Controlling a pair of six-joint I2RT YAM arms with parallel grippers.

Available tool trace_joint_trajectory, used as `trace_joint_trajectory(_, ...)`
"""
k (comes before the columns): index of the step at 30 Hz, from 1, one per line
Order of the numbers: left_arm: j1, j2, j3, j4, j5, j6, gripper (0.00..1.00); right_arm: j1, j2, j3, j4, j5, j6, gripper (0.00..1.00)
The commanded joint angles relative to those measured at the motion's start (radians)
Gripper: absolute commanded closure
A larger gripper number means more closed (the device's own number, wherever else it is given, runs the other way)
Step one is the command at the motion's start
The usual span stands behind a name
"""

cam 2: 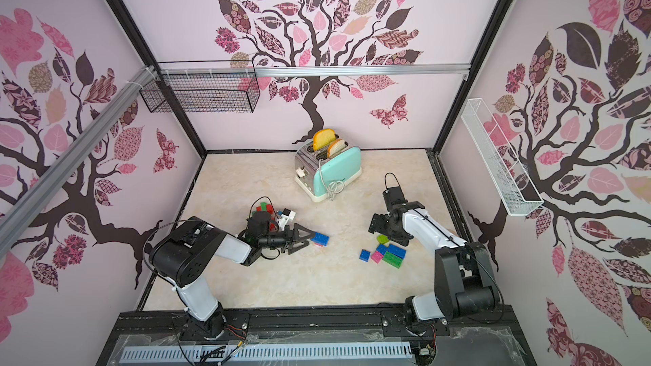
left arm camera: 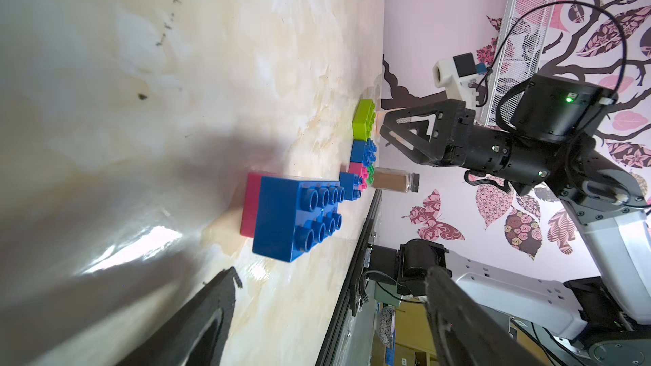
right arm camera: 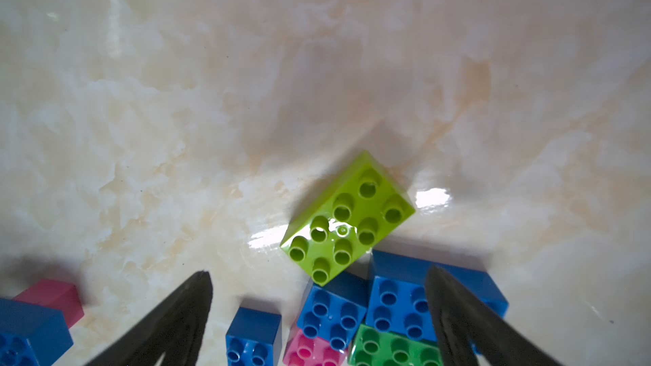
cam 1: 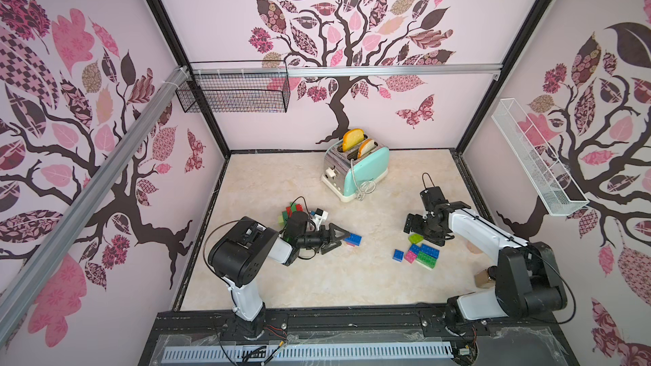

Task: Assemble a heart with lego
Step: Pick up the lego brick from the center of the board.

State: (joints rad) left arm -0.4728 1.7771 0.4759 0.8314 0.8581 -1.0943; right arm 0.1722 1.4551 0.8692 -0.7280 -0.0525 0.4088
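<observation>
Top views both show the worktop (cam 1: 281,276) as the largest surface, walled on three sides, its near half only partly bare. A toaster (cam 1: 363,170) stands at the back with its cord trailing down the front, well apart from the work.

Left end effector (left arm camera: 333,271) lies low over the worktop, jaws spread and empty. It is aimed at a blue brick (left arm camera: 296,216) stacked on a pink brick (left arm camera: 252,205) just ahead of its tips, and I judge it lined up for a pick. Right end effector (right arm camera: 318,272) hangs over the flat cluster (cam 1: 419,255), jaws wide, nothing between them.

The lego sits in three places:
- a loose pile (cam 1: 290,211) behind the left arm;
- the stacked pair near centre;
- the flat cluster of blue, pink and green bricks on the right, studs up and edges touching, judged to be the heart in progress.

A lime brick (right arm camera: 347,218) lies skewed, one corner at the cluster's edge and not squared to it. I judge it the piece needing alignment.

Open room is ample between the stacked pair and the cluster. One constraint: a small brown jar (left arm camera: 394,184) beside the right arm.
</observation>
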Motion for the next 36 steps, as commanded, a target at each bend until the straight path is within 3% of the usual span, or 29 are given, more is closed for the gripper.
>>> trace_joint_trajectory(1, 0.006, -0.031, -0.007, -0.025, -0.003, 0.036, 0.13, -0.006, 0.033, 0.016, 0.049, -0.018, 0.025, 0.06)
trace_joint_trajectory(7, 0.011, -0.041, -0.010, -0.038, -0.005, 0.040, 0.12, -0.006, 0.065, 0.013, 0.098, -0.019, 0.040, 0.11)
trace_joint_trajectory(19, 0.021, -0.058, -0.025, -0.040, -0.011, 0.040, 0.12, 0.030, 0.197, 0.103, 0.122, -0.043, -0.080, 0.44)
trace_joint_trajectory(28, 0.024, -0.077, -0.024, -0.058, -0.017, 0.043, 0.12, 0.254, 0.312, 0.283, 0.070, 0.027, -0.229, 0.41)
trace_joint_trajectory(31, 0.024, -0.097, -0.024, -0.089, -0.022, 0.058, 0.12, 0.285, 0.341, 0.311, 0.055, 0.050, -0.272, 0.30)
trace_joint_trajectory(36, 0.023, -0.110, -0.030, -0.113, -0.028, 0.070, 0.12, 0.288, 0.312, 0.279, 0.049, 0.097, -0.337, 0.22)
